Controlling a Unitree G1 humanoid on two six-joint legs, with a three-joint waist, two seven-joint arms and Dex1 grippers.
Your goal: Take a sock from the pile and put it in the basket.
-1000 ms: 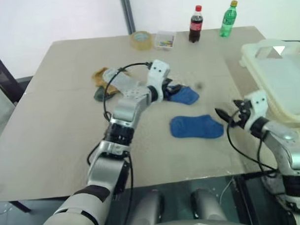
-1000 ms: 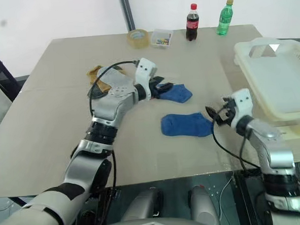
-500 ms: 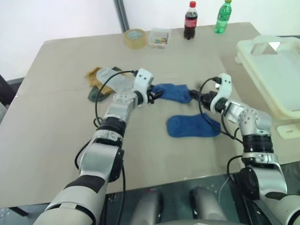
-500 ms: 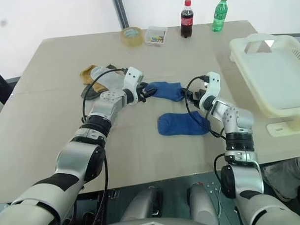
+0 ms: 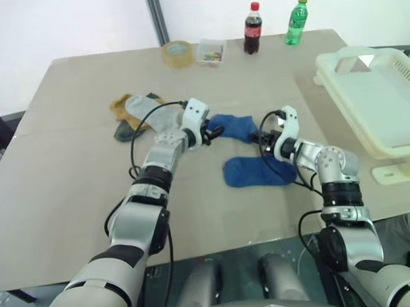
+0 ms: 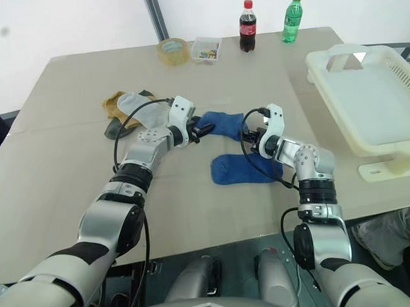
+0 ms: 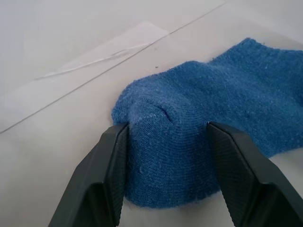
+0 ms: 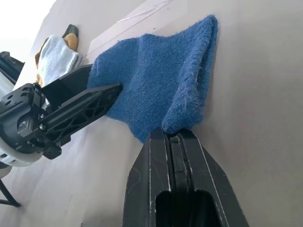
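Gripping one blue sock (image 5: 232, 126) by one end, mid-table, just right of the pile (image 5: 135, 109).
Right gripper (image 6: 247, 135) is pinched closed on one end; left gripper (image 7: 166, 142) straddles the other, fingers (image 7: 110, 165) against its sides. A second blue sock (image 5: 254, 172) lies just nearer. The basket (image 5: 343, 62) stands at the table's (image 5: 71, 185) right edge, overhanging it, nothing visible inside; bare tabletop lies between.

Silver arms, black claw (image 8: 173, 142) fingers
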